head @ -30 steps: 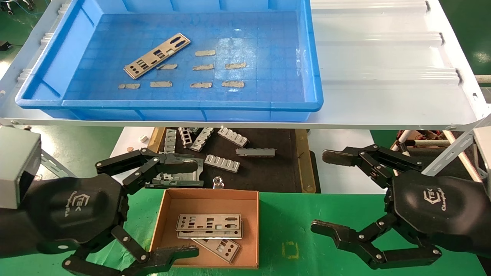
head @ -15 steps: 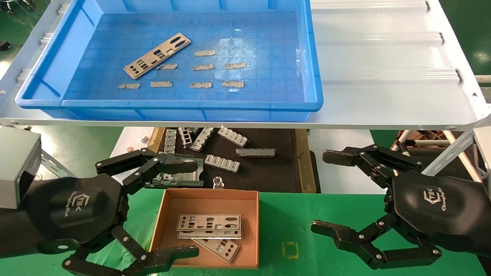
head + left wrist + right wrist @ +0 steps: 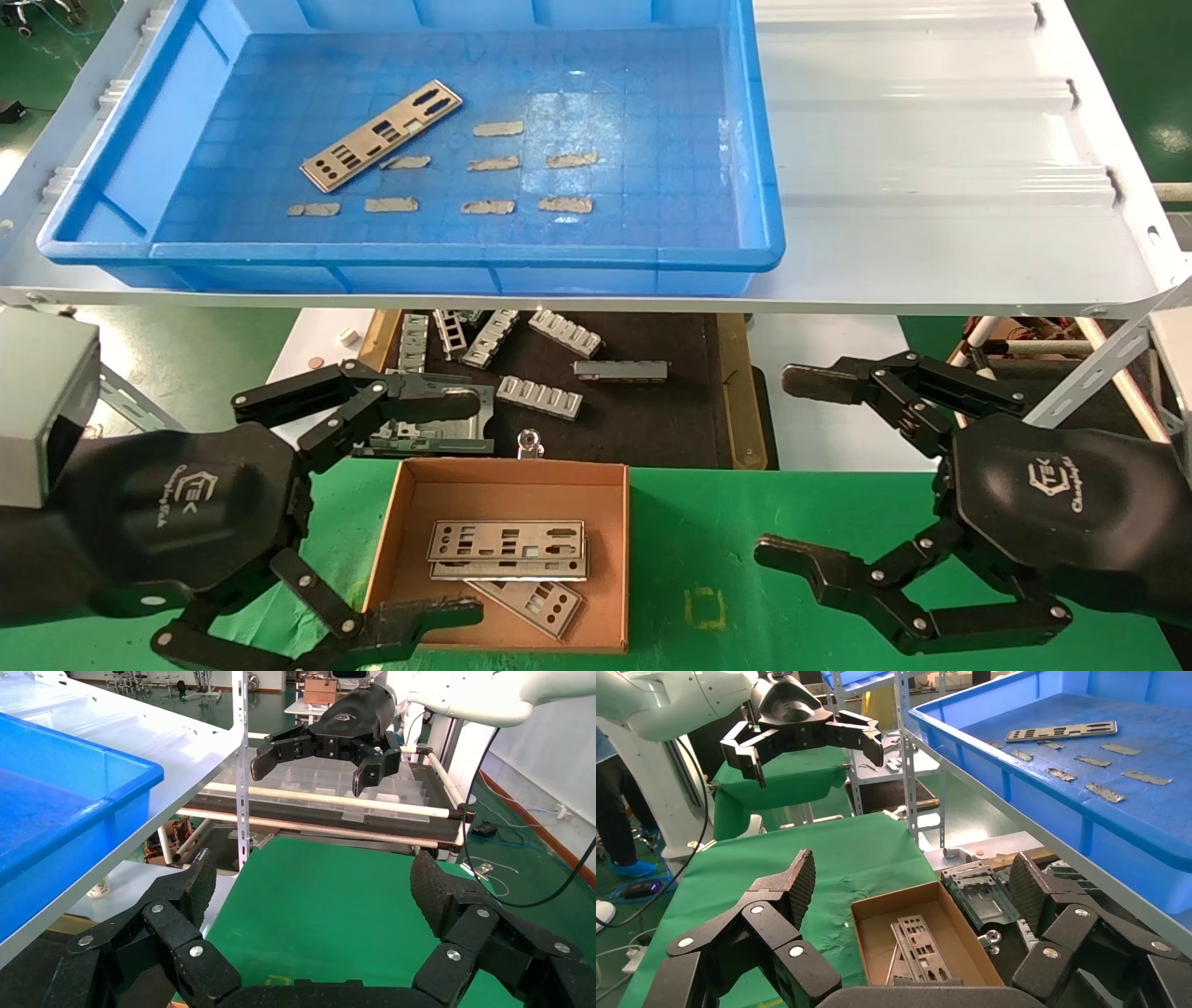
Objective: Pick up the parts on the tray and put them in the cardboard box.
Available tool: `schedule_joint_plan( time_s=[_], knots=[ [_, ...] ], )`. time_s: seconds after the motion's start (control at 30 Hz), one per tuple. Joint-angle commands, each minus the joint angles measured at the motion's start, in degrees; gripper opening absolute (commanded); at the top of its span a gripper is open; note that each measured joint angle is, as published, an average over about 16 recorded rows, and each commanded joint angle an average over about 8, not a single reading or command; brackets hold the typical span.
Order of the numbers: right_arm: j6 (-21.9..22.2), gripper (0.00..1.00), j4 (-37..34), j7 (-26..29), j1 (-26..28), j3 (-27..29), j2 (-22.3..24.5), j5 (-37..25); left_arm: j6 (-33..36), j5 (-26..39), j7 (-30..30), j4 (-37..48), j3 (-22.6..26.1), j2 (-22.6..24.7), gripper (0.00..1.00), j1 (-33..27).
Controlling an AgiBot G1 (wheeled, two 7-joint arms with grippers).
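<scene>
One silver-grey punched plate [image 3: 381, 135] lies tilted in the left part of the blue tray [image 3: 466, 253] on the white shelf; it also shows in the right wrist view [image 3: 1061, 731]. The brown cardboard box [image 3: 400, 522] sits on the green table below, holding three plates [image 3: 507, 550], also seen in the right wrist view [image 3: 916, 946]. My left gripper [image 3: 466, 508] is open and empty, just left of the box. My right gripper [image 3: 782, 466] is open and empty, to the right of the box. Both hang low in front of the shelf.
Several tan tape strips [image 3: 494, 164] lie on the tray floor. Ribbed grey brackets [image 3: 540, 396] and a metal frame [image 3: 428, 433] lie on a dark mat under the shelf behind the box. The white shelf [image 3: 931, 186] extends right of the tray.
</scene>
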Motion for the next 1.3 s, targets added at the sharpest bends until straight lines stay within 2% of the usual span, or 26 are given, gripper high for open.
schedule_joint_plan(
  time_s=[0.03, 1.3],
  knots=[
    [0.0, 1.00, 0.0, 0.0, 0.0, 0.0, 0.0, 0.0, 0.0, 0.0, 0.0, 0.0, 0.0, 0.0, 1.00, 0.0],
    [0.0, 1.00, 0.0, 0.0, 0.0, 0.0, 0.0, 0.0, 0.0, 0.0, 0.0, 0.0, 0.0, 0.0, 1.00, 0.0]
  ],
)
